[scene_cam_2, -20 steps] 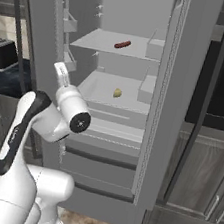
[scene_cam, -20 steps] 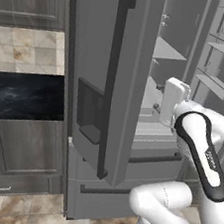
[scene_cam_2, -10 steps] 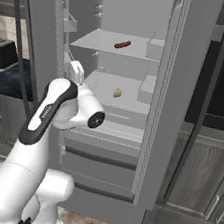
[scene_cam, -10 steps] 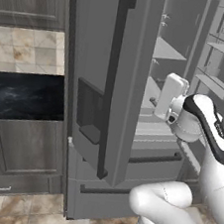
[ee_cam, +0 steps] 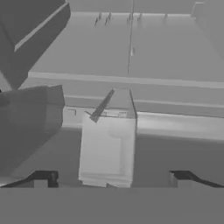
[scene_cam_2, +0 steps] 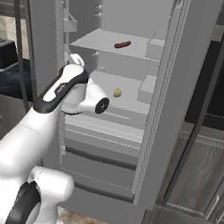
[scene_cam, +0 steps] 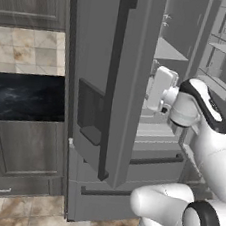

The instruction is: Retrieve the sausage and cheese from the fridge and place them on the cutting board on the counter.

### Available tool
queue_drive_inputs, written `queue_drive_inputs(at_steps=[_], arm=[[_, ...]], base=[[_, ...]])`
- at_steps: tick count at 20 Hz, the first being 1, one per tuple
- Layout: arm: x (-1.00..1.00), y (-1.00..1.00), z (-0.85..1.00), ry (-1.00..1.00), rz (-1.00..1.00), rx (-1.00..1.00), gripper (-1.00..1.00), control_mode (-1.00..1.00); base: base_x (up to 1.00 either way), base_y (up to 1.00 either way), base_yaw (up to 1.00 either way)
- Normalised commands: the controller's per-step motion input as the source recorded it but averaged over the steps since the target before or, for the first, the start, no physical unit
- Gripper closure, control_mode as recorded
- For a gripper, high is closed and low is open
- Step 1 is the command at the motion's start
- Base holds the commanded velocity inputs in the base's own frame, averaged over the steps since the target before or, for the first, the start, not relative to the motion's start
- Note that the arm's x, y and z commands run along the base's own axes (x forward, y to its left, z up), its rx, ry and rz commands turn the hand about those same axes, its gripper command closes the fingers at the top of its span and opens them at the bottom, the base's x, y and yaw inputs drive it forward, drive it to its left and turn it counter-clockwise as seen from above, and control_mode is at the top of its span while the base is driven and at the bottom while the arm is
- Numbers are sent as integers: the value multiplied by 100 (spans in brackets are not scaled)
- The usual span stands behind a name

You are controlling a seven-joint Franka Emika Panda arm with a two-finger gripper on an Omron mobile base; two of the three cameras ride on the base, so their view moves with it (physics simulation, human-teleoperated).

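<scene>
The grey fridge stands with both doors swung wide. The dark red-brown sausage lies on its upper shelf. One shelf lower rests the small yellow cheese. My gripper reaches into the left side of the fridge opening, left of the cheese and below the sausage's shelf; its white hand peeks over my forearm. In the hand view the gripper is open, its dark fingertips far apart with nothing held. The cutting board is out of view.
The open left fridge door with its long dark handle stands close to my arm. A black counter runs to the left, with a dark appliance on it. A pale bin sits ahead of the hand.
The hand has pushed further into the fridge opening and my forearm has swung up and over. The jaws have stayed open. Sausage and cheese have not moved.
</scene>
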Motion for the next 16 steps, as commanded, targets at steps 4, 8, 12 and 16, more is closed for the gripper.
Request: queue_drive_inputs(at_steps=[4,8,12,16], arm=[[-61,94,0,-2,15,-12,-100,-100],[-97,100,5,-14,23,-16,-100,-100],[-75,100,3,-17,24,-19,-100,-100],[-4,97,5,-5,18,-8,-100,-100]], base=[[0,0,0],[0,0,0],[0,0,0],[0,0,0]])
